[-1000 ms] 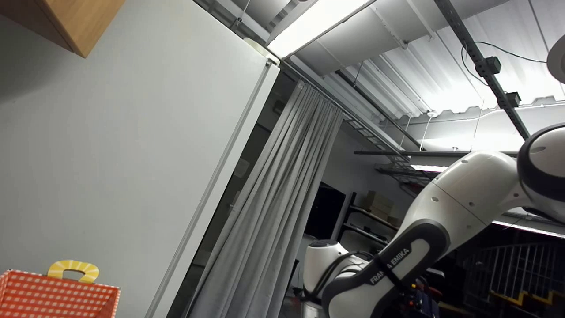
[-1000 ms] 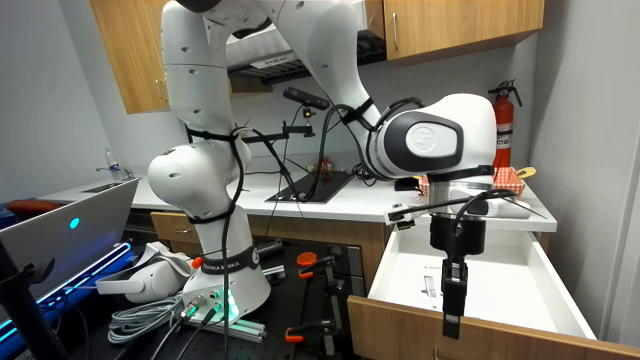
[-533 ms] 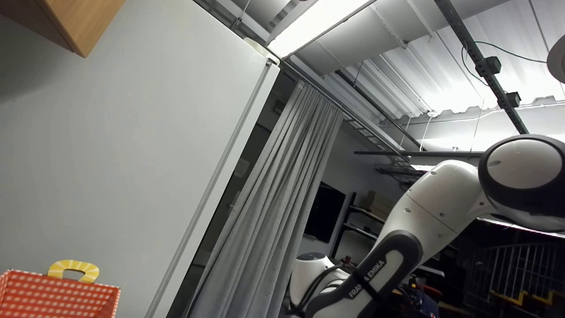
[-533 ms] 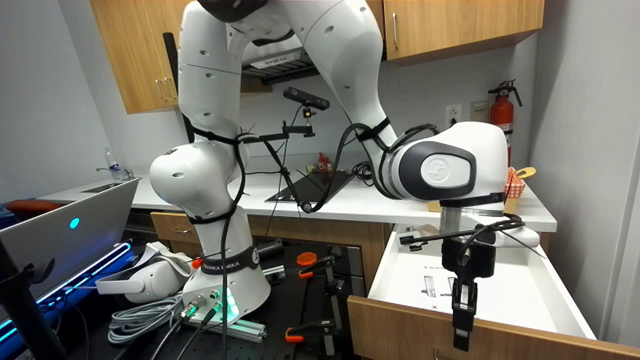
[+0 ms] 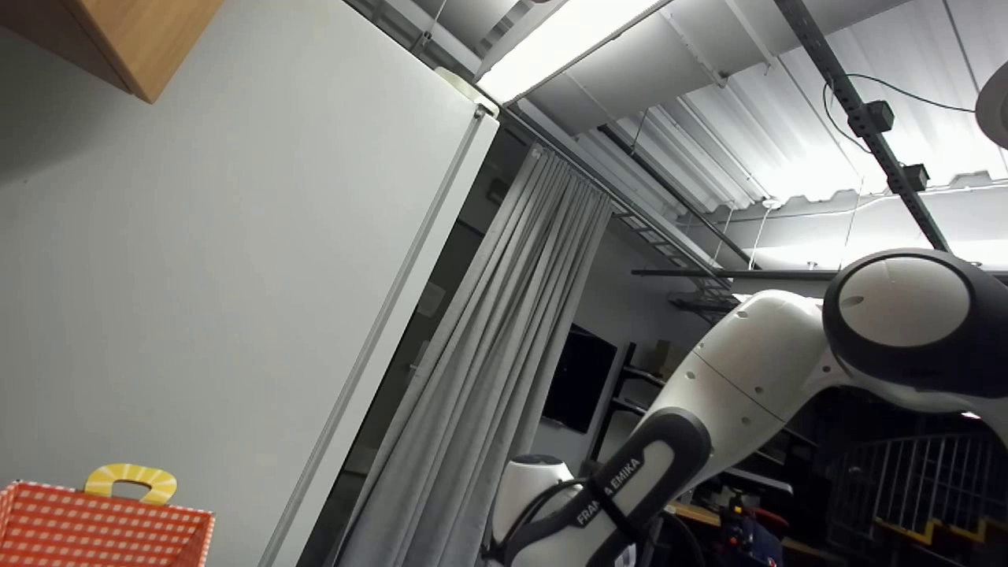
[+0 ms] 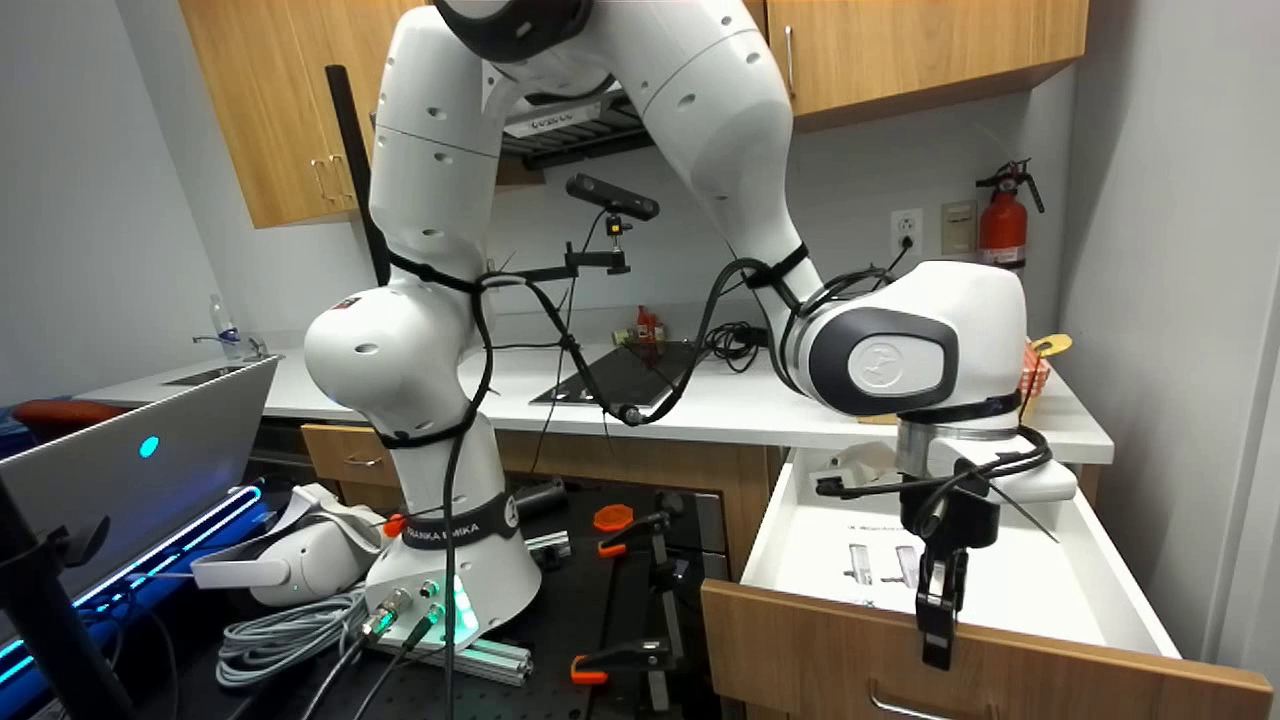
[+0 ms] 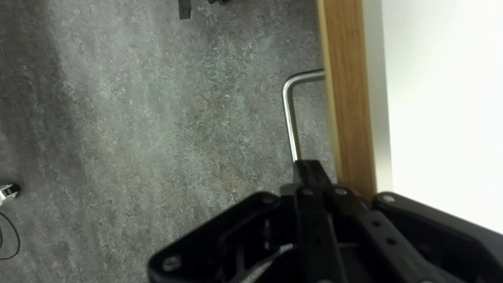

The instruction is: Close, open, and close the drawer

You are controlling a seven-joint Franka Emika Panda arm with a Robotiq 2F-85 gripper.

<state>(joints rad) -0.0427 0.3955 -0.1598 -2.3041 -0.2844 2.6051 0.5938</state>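
The drawer (image 6: 800, 640) is pulled out under the white counter in an exterior view. It has a wood front and a white inside with printed drawings on its floor. Its metal handle (image 6: 905, 711) shows at the lower edge there. In the wrist view the drawer's wood front edge (image 7: 349, 98) runs down the right side, and the handle (image 7: 291, 122) sticks out left of it. My gripper (image 6: 936, 655) is shut with nothing seen between its fingers. It points down outside the drawer front, above the handle. In the wrist view its fingertips (image 7: 312, 173) cover part of the handle.
A red checkered basket (image 5: 102, 531) with a yellow handle stands on the counter (image 6: 1075, 420). A fire extinguisher (image 6: 1003, 228) hangs behind it. A wall stands right of the drawer. Clamps with orange parts (image 6: 625, 668) lie near the drawer's left side. Grey floor (image 7: 177, 118) lies below.
My arm has moved right and down in an exterior view, and its fingers have closed. In the last half second the drawer front has shifted slightly inward, and more of its handle shows.
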